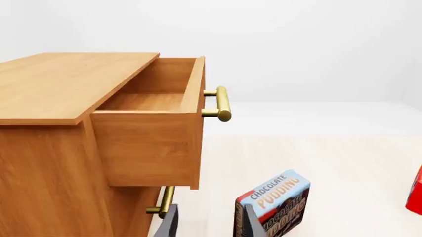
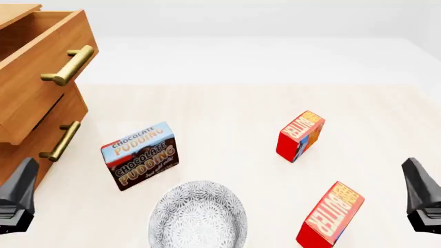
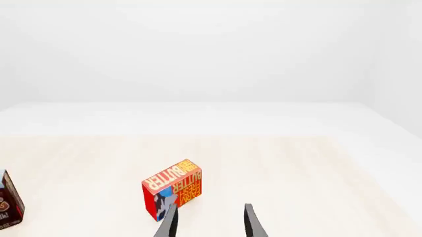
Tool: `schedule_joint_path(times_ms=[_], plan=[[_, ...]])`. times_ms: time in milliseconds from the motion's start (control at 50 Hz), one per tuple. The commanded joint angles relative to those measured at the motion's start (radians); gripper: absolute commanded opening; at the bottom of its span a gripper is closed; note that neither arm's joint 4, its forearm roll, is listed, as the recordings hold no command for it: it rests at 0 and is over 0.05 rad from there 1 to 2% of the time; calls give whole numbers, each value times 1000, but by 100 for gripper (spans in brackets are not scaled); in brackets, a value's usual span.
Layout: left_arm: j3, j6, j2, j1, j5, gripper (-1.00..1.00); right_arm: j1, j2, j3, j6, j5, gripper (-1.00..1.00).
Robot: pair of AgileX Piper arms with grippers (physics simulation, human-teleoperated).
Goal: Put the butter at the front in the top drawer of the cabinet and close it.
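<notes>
Both the left gripper (image 1: 209, 223) and right gripper (image 3: 209, 221) are hanging parted, holding nothing — risk is seizing the farther butter (image 2: 300, 135), not the front butter (image 2: 330, 215) beside the plate (image 2: 198, 217).

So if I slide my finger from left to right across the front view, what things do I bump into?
Honey-brown wooden cabinet → brown-and-blue Chocolate Pudding box → patterned grey round plate → far red butter carton → near red butter carton → black right gripper.
</notes>
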Motion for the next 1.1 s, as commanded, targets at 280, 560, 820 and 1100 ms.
schedule_joint_path(times_ms=[280,560,820,1100], plan=[[-2,0,6,0,-4,100,0,1,-5,-2,4,100],[-21,-86,-2,18,2,100,0,1,-5,-2,4,100],[-210,-163,169,60,156,100,0,1,-5,-2,3,100],[-496,-158,303,64,424,100,0,2,-5,-2,4,100]])
